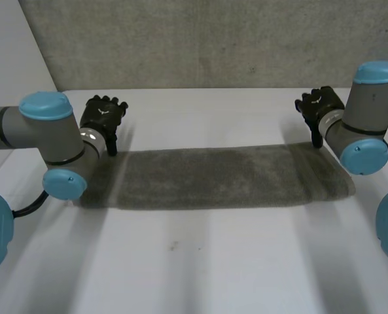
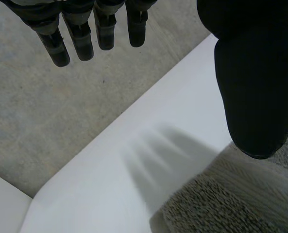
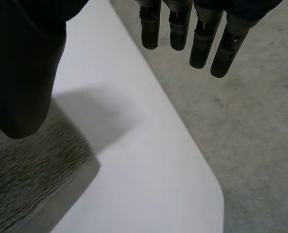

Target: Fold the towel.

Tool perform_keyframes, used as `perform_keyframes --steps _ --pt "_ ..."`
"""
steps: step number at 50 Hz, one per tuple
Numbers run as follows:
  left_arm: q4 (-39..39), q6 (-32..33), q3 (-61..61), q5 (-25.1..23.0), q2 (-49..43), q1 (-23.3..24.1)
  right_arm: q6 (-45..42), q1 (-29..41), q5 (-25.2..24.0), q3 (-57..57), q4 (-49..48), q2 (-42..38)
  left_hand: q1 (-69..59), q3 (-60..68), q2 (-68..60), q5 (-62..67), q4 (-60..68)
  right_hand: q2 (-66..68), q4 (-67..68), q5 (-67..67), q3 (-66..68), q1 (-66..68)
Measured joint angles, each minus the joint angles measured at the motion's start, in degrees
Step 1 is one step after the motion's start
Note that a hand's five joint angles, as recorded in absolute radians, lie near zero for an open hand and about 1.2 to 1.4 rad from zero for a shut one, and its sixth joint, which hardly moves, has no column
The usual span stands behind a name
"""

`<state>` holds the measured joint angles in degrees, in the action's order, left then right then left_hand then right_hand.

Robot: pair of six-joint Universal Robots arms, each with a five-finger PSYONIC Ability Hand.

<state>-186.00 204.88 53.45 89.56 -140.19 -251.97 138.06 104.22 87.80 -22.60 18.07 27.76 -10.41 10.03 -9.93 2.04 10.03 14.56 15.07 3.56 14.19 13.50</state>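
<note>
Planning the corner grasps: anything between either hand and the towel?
Nothing visible. The left hand and right hand hang open at the far corners of the towel, one at each end. The towel lies flat as a long strip on the table.

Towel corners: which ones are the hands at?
The towel's two far ones: left hand by the far-left corner, right hand by the far-right. Both near corners lie unattended.

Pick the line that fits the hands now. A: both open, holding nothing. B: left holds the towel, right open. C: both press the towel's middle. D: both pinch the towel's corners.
A: the left hand and right hand show straight fingers apart from the thumb, nothing between; the grey towel lies flat.
</note>
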Motion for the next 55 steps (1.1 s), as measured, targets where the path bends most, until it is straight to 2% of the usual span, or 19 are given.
perform_keyframes --steps 10,15,24,32,39,42,46,48,50,52,55 --pt "0.78 -0.69 9.06 0.11 9.86 0.0 7.12 -1.43 -0.85 -6.71 1.57 11.17 0.24 -0.38 0.27 -0.26 -0.32 0.0 0.0 0.0 0.0 -0.22" --pt "0.52 -1.62 16.67 -0.22 15.66 -0.01 7.8 -2.91 -2.49 -16.42 2.45 18.0 0.24 -0.38 0.27 -0.27 -0.32 0.0 0.0 0.0 0.0 -0.22" --pt "-1.45 -7.64 32.76 -0.63 26.97 -0.15 7.58 -6.76 -8.8 -40.38 0.62 29.39 0.24 -0.38 0.28 -0.27 -0.32 0.0 0.0 0.0 0.0 -0.23" --pt "-3.62 -10.99 41.9 -0.69 31.35 -0.26 7.24 -8.76 -11.12 -54.0 -4.21 31.95 0.25 -0.38 0.34 -0.27 -0.38 0.0 0.0 0.0 0.0 -0.24" --pt "-6.1 -11.24 46.19 -0.71 32.76 -0.28 6.75 -9.32 -11.17 -59.78 -10.56 31.15 0.5 -0.38 0.35 -0.27 -0.4 0.0 0.0 0.0 0.0 -0.24" --pt "-7.1 -11.17 47.07 -0.7 32.95 -0.33 6.54 -9.46 -11.06 -60.84 -13.34 30.3 0.5 -0.38 0.35 -0.27 -0.4 2.44 2.0 3.87 2.78 3.58" --pt "-8.13 -11.1 47.85 -0.7 33.02 -0.35 6.1 -9.66 -10.79 -61.49 -17.38 28.45 0.5 -0.38 0.36 -0.27 -0.4 14.18 13.83 16.17 14.83 15.26" --pt "-8.39 -11.11 48.04 -0.7 33.01 -0.34 5.72 -9.73 -10.63 -61.45 -18.58 27.58 0.5 -0.38 0.37 -0.27 -0.4 26.75 25.89 27.26 26.94 27.56" --pt "-8.6 -11.12 48.16 -0.7 33.0 -0.31 4.91 -9.8 -10.39 -61.19 -19.81 26.52 0.5 -0.38 0.38 -0.27 -0.4 48.55 47.09 48.33 47.71 48.91" --pt "-8.73 -11.13 48.21 -0.69 32.99 -0.28 4.21 -9.9 -10.19 -60.96 -20.46 25.94 0.5 -0.38 0.41 -0.27 -0.4 59.93 58.25 60.29 59.05 59.81" --pt "-8.9 -11.15 48.24 -0.68 32.97 -0.22 2.81 -10.96 -9.59 -60.49 -21.63 25.52 0.5 -0.38 0.41 -0.27 -0.4 61.28 61.77 62.81 62.27 61.71"
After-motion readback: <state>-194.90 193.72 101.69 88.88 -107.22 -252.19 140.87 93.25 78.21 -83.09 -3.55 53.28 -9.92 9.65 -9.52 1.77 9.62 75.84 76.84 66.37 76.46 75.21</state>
